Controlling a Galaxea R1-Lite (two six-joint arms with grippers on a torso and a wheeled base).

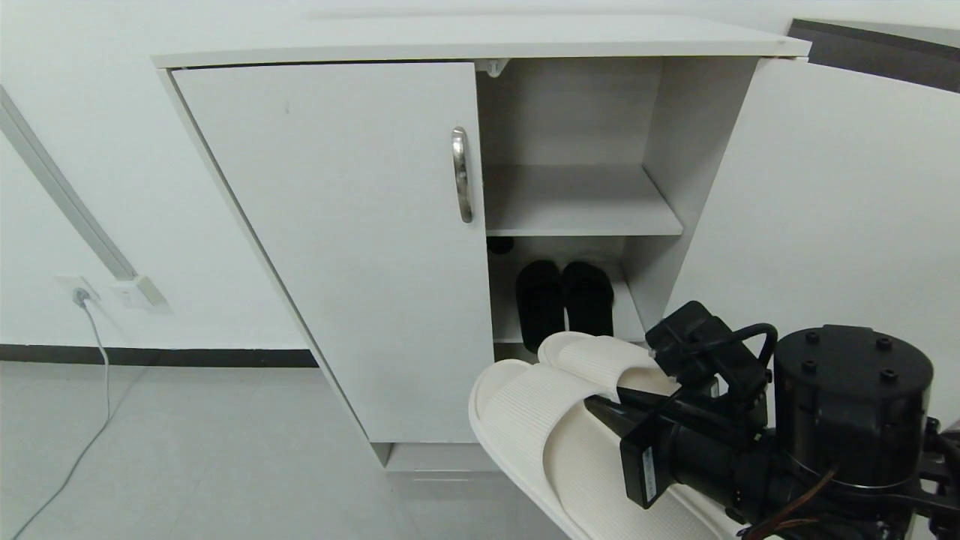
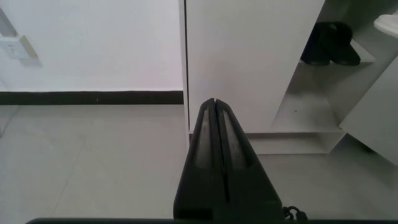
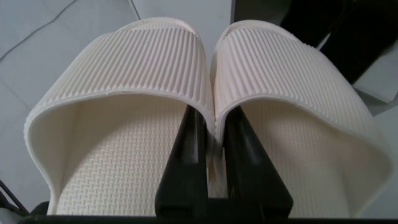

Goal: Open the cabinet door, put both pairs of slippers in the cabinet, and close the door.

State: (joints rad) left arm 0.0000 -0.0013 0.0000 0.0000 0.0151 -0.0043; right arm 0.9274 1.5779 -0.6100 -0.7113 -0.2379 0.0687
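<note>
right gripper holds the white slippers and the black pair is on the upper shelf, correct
Not quite: the right gripper does hold the white slippers, but the black pair sits on the lower shelf, beneath the upper shelf, as the head view shows.

One tall white laminate cabinet (image 1: 480, 41) has two flat white doors (image 1: 337, 247) and one curved brushed-metal handle (image 1: 462, 174). Its open half has three white horizontal boards (image 1: 577, 202), one above another. Two black slide slippers (image 1: 540, 304) make one pair, and two cream ribbed foam slippers (image 1: 525, 420) make a second pair, four slippers in all. To the side are one white wall socket (image 1: 77, 291) and one grey cable (image 1: 101, 390).
</note>
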